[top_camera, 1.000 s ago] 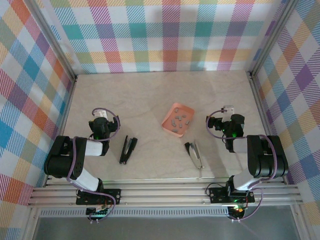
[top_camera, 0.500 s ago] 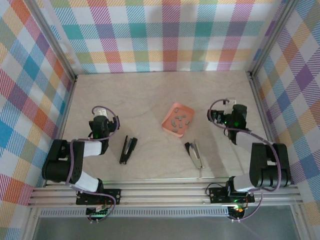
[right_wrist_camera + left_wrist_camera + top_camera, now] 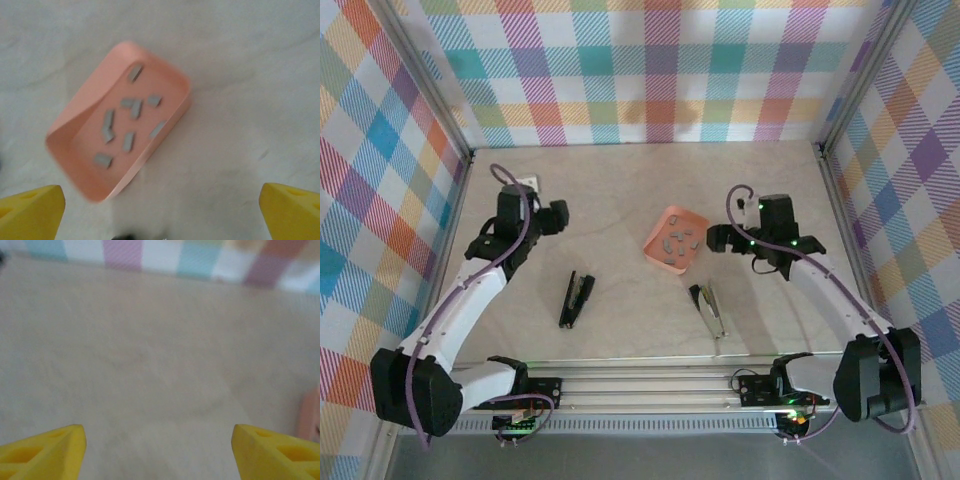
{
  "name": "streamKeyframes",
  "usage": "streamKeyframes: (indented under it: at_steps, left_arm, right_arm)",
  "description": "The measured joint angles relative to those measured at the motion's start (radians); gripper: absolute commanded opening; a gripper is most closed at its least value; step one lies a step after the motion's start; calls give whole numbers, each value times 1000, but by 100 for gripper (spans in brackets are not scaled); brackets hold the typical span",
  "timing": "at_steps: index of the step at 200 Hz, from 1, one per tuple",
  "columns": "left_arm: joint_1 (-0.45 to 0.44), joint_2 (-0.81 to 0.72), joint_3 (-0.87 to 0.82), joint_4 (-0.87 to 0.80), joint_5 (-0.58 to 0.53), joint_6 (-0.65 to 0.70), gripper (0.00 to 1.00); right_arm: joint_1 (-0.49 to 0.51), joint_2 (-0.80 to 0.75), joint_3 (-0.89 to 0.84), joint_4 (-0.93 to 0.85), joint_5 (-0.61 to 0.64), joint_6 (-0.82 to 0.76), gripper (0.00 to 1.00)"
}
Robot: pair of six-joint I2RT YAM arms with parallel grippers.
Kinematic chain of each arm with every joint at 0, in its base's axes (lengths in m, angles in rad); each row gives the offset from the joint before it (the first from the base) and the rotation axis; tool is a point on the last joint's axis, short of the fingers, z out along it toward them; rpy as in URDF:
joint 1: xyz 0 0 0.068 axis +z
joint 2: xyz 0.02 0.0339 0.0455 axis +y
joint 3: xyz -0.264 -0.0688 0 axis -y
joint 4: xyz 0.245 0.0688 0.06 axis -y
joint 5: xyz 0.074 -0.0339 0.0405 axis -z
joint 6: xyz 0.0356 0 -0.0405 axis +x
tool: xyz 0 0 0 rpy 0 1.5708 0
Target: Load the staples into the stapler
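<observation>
Since the staples [image 3: 135,109] lie loose in the pink tray [image 3: 95,95] just ahead of our right gripper [image 3: 161,212], spread wide, we judge that arm nearer

The tray [image 3: 85,107] sits mid-tabletop [image 3: 620,180], with the staples [image 3: 135,109] scattered inside it. Nearer the arms, one stapler [image 3: 576,298] lies off to the tray's left and a second stapler [image 3: 709,310] lies just before it. The right gripper [image 3: 715,238] hangs just right of the tray, and the left gripper [image 3: 558,214] is well to its left.
</observation>
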Motion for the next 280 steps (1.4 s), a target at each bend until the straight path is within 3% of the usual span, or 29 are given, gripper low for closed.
streamKeyframes:
  at_steps: [29, 70, 180, 209, 262, 280]
  left_arm:
    - [-109, 75, 4, -225, 1, -54, 73]
    - [-166, 251, 5, -370, -9, -105, 78]
    - [-166, 385, -72, -294, 119, -133, 77]
    - [-166, 425, -91, -272, 143, -137, 65]
    - [-171, 441, -92, -262, 120, -130, 33]
    - [-171, 436, -92, -259, 128, -117, 30]
  right_arm:
    - [32, -64, -64, -51, -32, 82, 99]
    - [37, -100, -117, -67, -66, 153, 99]
    - [38, -79, -132, -28, -122, 181, 99]
    - [38, -77, -136, -16, -126, 181, 99]
    - [39, -76, -146, 16, -128, 181, 99]
    - [40, -76, -148, 31, -128, 180, 99]
